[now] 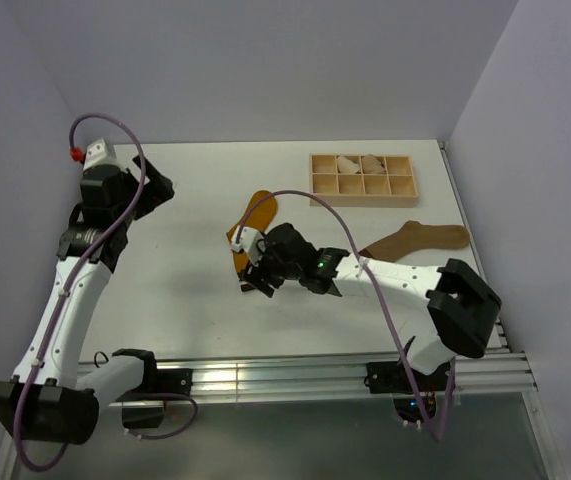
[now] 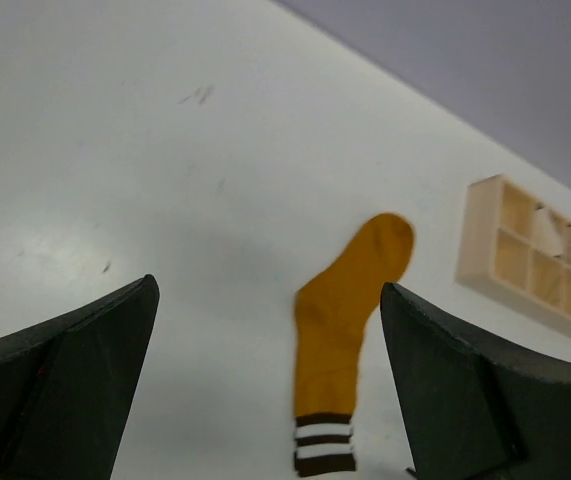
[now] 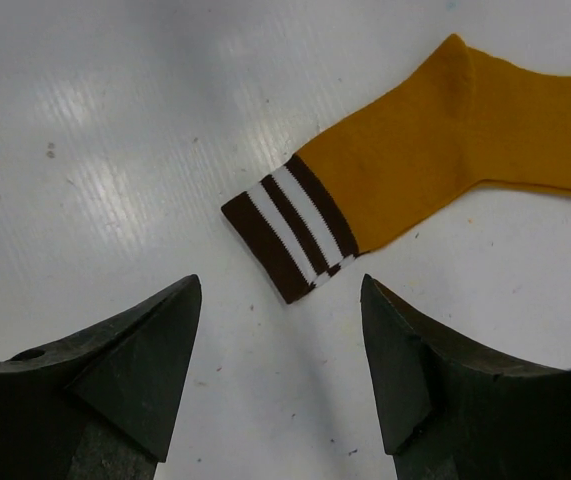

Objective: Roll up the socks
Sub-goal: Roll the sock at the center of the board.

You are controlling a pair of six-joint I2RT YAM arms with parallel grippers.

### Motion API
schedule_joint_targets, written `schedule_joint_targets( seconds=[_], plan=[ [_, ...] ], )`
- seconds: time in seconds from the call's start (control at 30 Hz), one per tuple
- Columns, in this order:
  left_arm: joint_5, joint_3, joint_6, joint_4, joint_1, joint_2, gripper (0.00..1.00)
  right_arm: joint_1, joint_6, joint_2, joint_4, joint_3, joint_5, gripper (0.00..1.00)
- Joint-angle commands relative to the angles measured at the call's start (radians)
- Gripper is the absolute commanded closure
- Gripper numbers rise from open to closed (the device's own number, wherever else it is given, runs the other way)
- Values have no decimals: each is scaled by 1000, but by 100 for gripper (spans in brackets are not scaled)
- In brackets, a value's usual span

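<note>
Mustard-orange fabric: 1 striped sock (image 3: pixel 445 150), flat on the white desk (image 3: pixel 115 120). Its brown-and-white cuff lies just ahead of the right hand (image 3: pixel 280 290), in line with the gap between the fingertips, and the foot runs away ahead and to that hand's right.
Right hand: fingers spread, nothing pinched.
Left hand (image 2: pixel 270 288): fingers spread wide, holding nothing; the same sock lies well ahead of it, cuff end nearest.
Tan-brown fabric: 1 sock (image 1: pixel 415 238), flat on the desk, well apart from the right hand, beyond its forearm.
Pale wood: 1 compartment box (image 1: pixel 400 190), 8 cells, far ahead of both hands; 2 pale bundles (image 1: pixel 347 163) sit in the far row's middle cells.
</note>
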State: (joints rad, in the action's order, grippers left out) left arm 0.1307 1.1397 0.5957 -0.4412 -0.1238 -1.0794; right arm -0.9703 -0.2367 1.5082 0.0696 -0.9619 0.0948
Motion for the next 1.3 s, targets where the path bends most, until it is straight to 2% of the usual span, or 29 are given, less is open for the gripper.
schedule_joint_targets(
  seconds=[0.0, 0.2, 0.67, 1.1, 1.27],
  plan=[
    [-16, -122, -63, -35, 56, 83, 0, -8, -116, 70, 15, -70, -1, 28],
    [-23, -248, -89, 44, 99, 121, 0, -7, -133, 207, 58, -141, 3, 32],
    [-28, -262, -114, 21, 102, 85, 1, -5, -145, 331, 81, -164, 14, 35],
    [-43, -267, -114, 25, 104, 85, 2, 1, -133, 368, 10, -143, -35, 40],
    [-48, -268, -116, 25, 105, 85, 2, 4, -125, 405, 48, -170, -43, 50]
  ],
)
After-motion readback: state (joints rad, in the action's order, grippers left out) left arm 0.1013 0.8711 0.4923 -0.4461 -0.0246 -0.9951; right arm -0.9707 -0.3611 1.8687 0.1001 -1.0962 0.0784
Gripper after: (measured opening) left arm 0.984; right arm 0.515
